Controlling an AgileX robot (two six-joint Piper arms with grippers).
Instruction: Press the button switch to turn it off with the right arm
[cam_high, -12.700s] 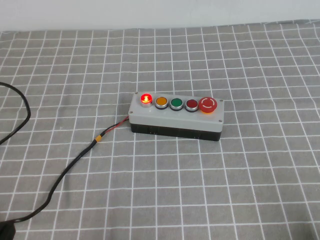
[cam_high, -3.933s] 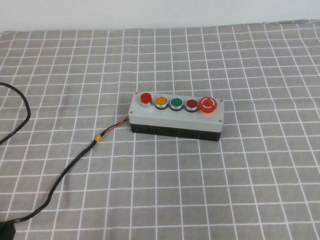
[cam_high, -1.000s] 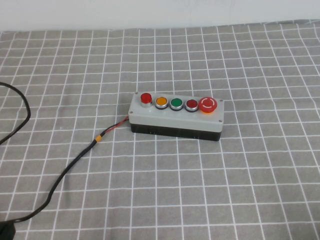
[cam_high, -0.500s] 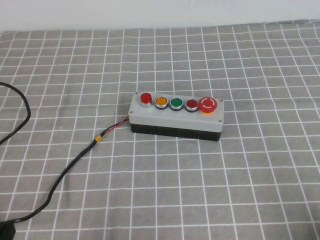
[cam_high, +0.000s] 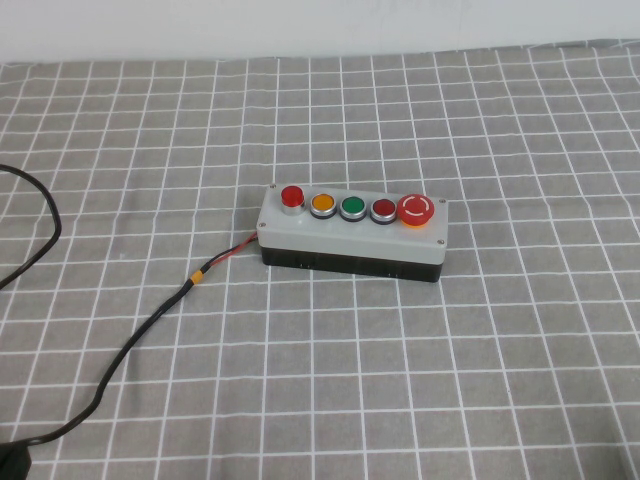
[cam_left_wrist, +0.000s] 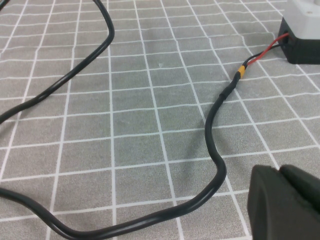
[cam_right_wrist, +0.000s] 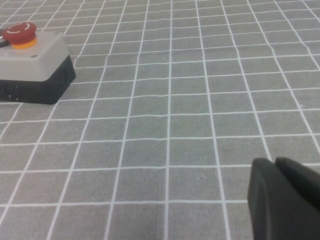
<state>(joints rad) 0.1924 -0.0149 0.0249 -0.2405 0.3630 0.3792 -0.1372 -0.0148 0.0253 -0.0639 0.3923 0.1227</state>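
The button switch (cam_high: 352, 232) lies mid-table, light grey top on a black base. Its row runs red (cam_high: 291, 196), orange, green, dark red, then the big red mushroom (cam_high: 416, 209). The red button is unlit. Its black cable (cam_high: 150, 325) trails off to the front left. The tip of my left gripper shows in the high view. In the right wrist view my right gripper (cam_right_wrist: 275, 162) is shut and empty, low over the cloth, well apart from the switch's mushroom end (cam_right_wrist: 35, 65). My left gripper (cam_left_wrist: 280, 172) is shut and empty beside the cable (cam_left_wrist: 217, 125).
A grey cloth with a white grid (cam_high: 500, 380) covers the table up to a white wall at the back. A second loop of black cable (cam_high: 40, 215) lies at the far left. The switch's cable end shows in the left wrist view (cam_left_wrist: 302, 30).
The red button was lit 12.7 s ago and is unlit now. Nothing has moved over the last four seconds.
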